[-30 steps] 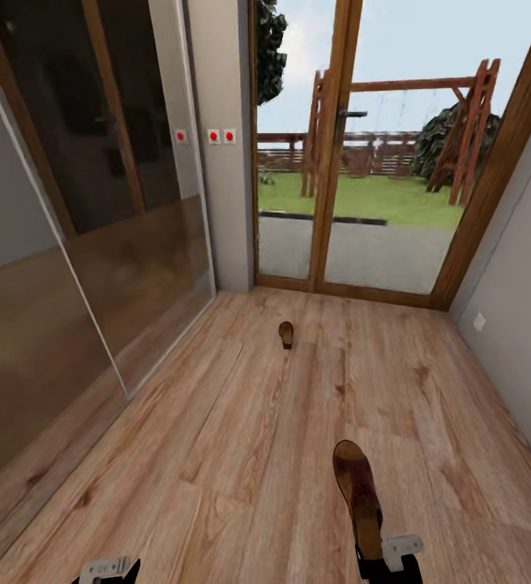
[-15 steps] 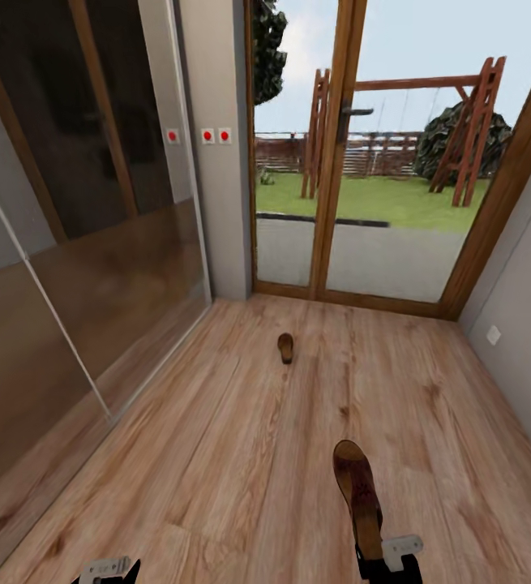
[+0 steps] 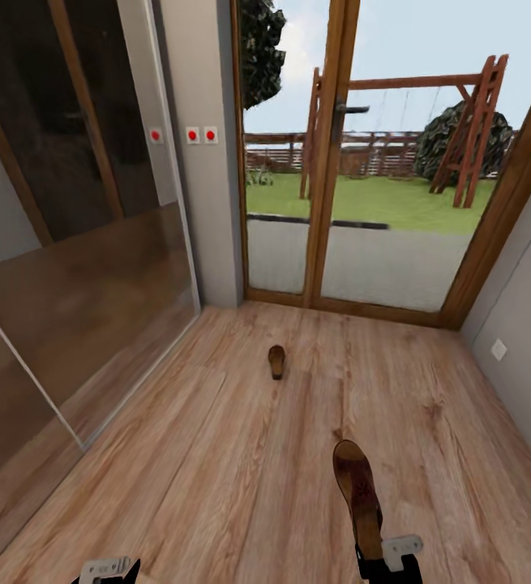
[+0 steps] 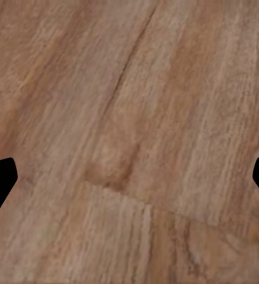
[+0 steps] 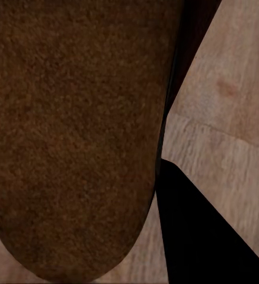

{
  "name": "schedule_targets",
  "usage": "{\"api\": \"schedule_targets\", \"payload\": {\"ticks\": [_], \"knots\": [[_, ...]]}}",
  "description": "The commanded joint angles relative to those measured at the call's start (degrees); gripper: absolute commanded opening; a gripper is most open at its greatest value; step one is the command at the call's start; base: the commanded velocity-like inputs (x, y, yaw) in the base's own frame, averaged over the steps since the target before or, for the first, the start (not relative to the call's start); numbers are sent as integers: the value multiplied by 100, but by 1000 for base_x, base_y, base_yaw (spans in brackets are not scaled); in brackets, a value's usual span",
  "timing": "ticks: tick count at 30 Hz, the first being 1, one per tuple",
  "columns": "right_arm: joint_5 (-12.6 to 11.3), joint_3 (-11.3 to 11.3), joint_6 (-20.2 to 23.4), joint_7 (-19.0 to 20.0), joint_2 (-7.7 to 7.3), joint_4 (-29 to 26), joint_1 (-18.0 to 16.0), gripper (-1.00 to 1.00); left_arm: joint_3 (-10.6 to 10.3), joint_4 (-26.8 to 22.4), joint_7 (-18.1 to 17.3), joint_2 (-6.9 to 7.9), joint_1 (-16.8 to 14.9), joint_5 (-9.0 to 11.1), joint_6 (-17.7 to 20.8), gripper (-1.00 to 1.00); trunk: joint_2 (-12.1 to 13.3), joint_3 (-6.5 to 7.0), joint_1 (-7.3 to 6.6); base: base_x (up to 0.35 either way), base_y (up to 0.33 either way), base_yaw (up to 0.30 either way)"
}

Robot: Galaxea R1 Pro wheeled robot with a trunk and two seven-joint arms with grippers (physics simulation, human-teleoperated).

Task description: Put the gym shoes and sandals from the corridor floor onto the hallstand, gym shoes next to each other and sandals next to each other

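Your right gripper pinches one sandal above the corridor floor. The other sandal lies near the glass door; your left gripper is spread, holding nothing.

One sandal lies on the corridor floor before the glass door.

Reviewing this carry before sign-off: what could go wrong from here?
1. The right claw seems to pinch only one end of the sandal, which juts far forward; it may pivot or slip out.
2. The second sandal lies on the corridor floor ahead; driving straight on could knock it toward the glass door.
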Motion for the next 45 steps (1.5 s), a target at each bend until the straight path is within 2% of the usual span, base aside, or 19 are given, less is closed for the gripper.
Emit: {"api": "schedule_targets", "payload": {"ticks": [1,45], "knots": [[39,-23,-18,-24,2,7,-4,-100,50,3,-25,0,-4,-52,-21,100,-2,-5,2,280,-199,0],[46,-23,-18,-26,2,7,-6,-100,50,3,-25,0,-4,-46,-21,100,-2,-5,2,246,-212,0]]}}
